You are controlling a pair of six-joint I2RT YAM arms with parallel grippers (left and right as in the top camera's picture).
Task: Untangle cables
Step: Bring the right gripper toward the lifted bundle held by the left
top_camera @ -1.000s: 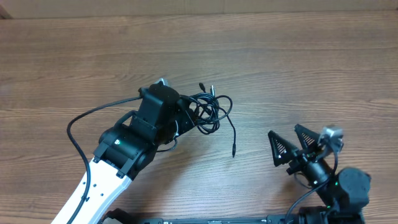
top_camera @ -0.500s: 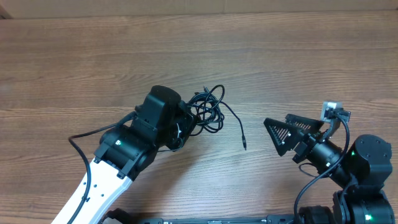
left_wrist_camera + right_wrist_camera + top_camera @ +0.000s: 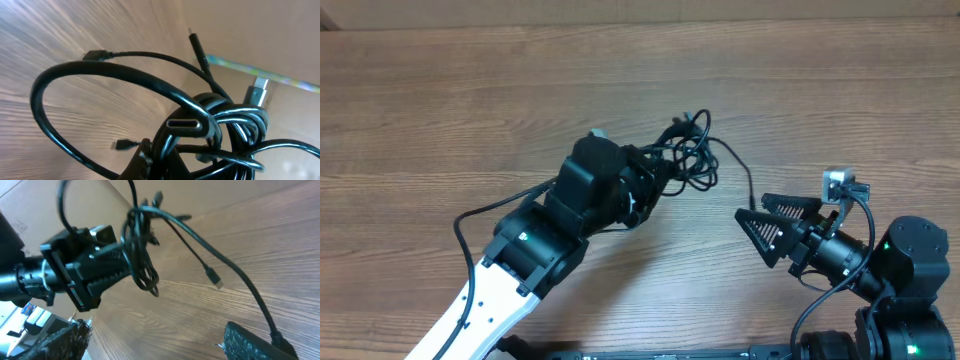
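Observation:
The cables (image 3: pixel 690 160) are a tangle of thin black cords with small plugs, held up off the wooden table. My left gripper (image 3: pixel 658 180) is shut on the tangle's left side. The left wrist view shows the loops (image 3: pixel 200 115) bunched right above my closed fingers (image 3: pixel 160 159). One loose strand (image 3: pixel 750 185) hangs down toward my right gripper (image 3: pixel 772 224), which is open and empty just right of the tangle. In the right wrist view the bundle (image 3: pixel 140 255) hangs from the left gripper. One strand (image 3: pixel 250 297) runs down past my right-hand finger, and a plug (image 3: pixel 214 276) dangles free.
The wooden table (image 3: pixel 470 100) stretches around both arms. A thicker black cable of the left arm (image 3: pixel 480 215) loops at its left. A cardboard wall stands along the far edge (image 3: pixel 640 10).
My left gripper has carried the tangle up and to the right, toward the far side. The loose strand has swung right. My right gripper has risen and moved toward the tangle.

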